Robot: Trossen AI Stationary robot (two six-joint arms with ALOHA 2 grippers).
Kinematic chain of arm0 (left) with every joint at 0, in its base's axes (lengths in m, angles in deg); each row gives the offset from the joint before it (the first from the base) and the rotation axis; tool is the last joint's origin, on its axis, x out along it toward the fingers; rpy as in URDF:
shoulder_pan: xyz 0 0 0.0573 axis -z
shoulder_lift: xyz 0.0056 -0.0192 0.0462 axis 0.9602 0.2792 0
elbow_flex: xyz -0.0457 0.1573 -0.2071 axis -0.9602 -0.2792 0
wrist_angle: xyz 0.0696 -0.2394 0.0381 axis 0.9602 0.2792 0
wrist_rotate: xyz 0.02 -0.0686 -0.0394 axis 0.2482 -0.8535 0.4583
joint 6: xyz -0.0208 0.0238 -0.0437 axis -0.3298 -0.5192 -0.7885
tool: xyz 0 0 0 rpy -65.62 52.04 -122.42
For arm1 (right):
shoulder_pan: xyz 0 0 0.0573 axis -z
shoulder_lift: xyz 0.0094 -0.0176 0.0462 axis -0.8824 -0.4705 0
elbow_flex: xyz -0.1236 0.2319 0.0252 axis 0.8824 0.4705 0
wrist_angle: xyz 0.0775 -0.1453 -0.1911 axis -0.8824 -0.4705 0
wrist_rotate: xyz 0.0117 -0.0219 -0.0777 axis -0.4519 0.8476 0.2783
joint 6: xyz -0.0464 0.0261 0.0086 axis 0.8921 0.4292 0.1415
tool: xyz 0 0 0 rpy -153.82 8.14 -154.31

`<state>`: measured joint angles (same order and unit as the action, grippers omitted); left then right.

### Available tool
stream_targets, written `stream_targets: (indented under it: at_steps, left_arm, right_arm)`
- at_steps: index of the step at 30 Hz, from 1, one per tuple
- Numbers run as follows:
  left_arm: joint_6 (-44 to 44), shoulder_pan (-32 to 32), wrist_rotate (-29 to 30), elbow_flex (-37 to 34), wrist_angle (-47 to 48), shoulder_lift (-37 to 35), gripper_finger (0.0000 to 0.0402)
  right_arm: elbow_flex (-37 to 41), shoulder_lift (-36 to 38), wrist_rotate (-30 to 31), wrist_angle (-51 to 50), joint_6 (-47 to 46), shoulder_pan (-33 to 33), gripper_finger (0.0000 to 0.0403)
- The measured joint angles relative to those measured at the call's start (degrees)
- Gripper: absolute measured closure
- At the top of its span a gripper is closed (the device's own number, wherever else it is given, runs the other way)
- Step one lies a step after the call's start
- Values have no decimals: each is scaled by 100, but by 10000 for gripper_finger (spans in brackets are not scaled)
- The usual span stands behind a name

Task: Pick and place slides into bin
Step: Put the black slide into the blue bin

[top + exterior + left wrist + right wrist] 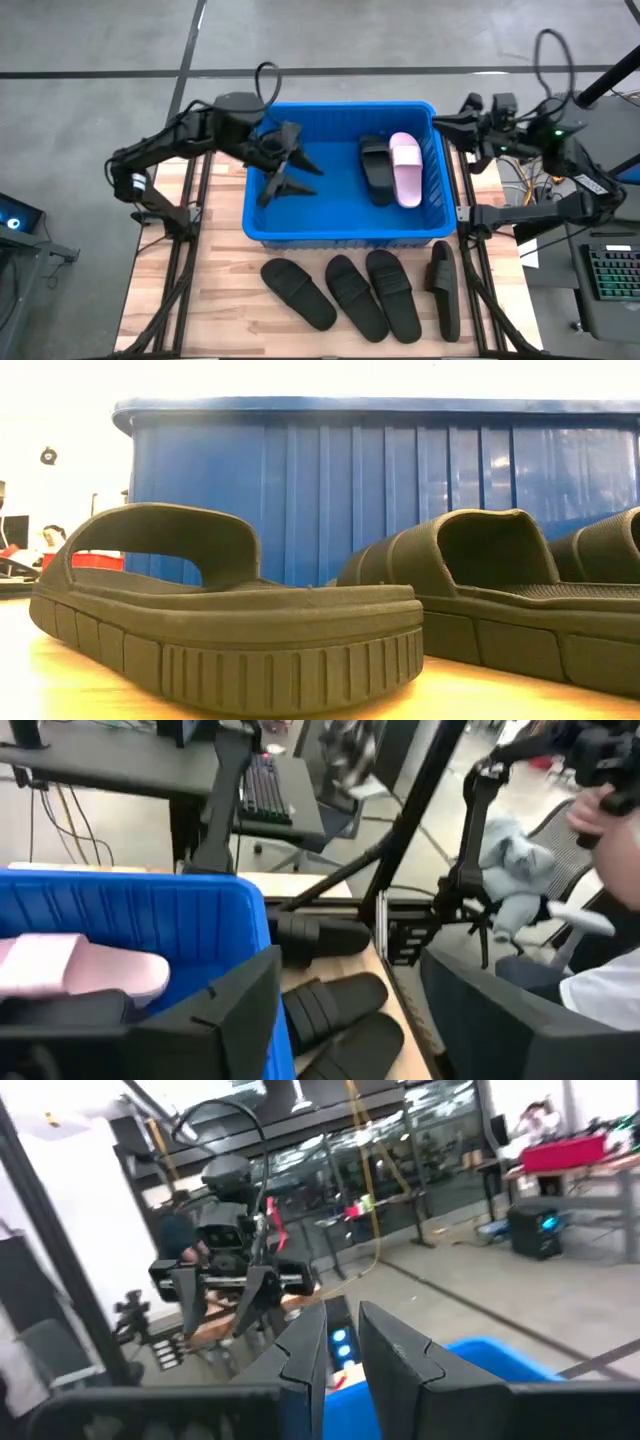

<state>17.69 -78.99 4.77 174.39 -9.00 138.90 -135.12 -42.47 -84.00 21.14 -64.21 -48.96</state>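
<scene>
Stock: bin holds two slides, one black, one pink; four black remain on table; my left gripper spread, empty

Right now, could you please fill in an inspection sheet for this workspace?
Surface: pale wooden table, bare at its left front.
Job's things: blue bin at the table's back; inside lie one black slide and one pink slide. Four black slides lie in a row in front of the bin.
Clutter: nothing seen.
Grippers: left tool over the bin's left half, fingers apart, empty. Right tool beyond the bin's right rim, shut, empty.
Cables: loops above both arms; loose wires at the right.
Surroundings: keyboard, desks, office chair.
</scene>
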Motion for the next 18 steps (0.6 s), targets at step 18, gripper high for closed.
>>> stream_targets:
  at_steps: [18]
  left_arm:
    - [-635, 1187, 1710, -1492, 1198, -1680, 340]
  right_arm:
    - [-206, -1112, 2374, 1067, 822, -1915, 349]
